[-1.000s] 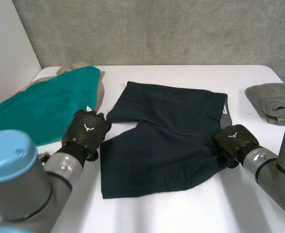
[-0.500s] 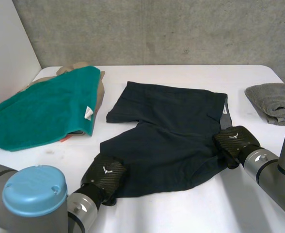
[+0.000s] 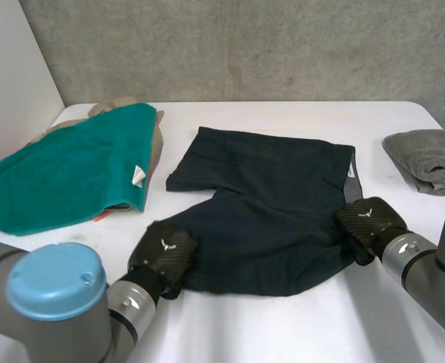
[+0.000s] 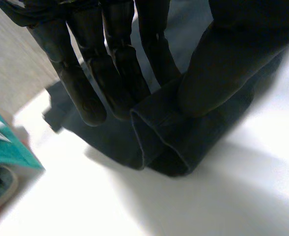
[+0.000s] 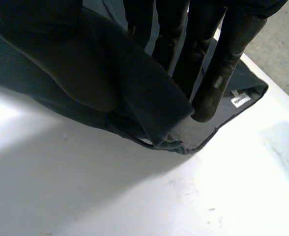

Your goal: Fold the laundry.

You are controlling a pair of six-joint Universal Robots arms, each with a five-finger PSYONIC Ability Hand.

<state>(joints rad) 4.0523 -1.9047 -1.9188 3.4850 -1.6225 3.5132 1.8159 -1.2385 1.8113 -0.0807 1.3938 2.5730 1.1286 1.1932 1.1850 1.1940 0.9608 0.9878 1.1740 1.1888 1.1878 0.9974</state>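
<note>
Quick read from my station: dark navy shorts (image 3: 268, 204) lie spread flat in the middle of the white table (image 3: 283, 325), waistband toward the right of the frame, legs toward the left. The left hand (image 3: 163, 253) sits at the lower left of the frame on the near leg's hem corner, and that corner is lifted off the table and rolled back over the leg. In the left wrist view its fingers (image 4: 85, 88) run straight down one side of a doubled fold of hem while the thumb (image 4: 218, 64) presses from the other, so I call that a pinch on the shorts, narrow gap, with cloth between. The right hand (image 3: 368, 221) is at the lower right of the frame on the near waistband corner. In the right wrist view its fingers (image 5: 218, 73) come down onto a bunched-up flap of fabric that rises against the thumb side, so it is pinching too; the lighter grey inside of the waistband shows at the fingertips, with a small white label (image 5: 240, 101) just beyond them. A teal cloth (image 3: 63, 174) lies at the upper left of the frame, on top of a beige garment (image 3: 156, 147), well apart from the shorts. A crumpled grey towel (image 3: 430, 159) lies at the right edge. A concrete wall (image 3: 245, 45) runs behind the table.
</note>
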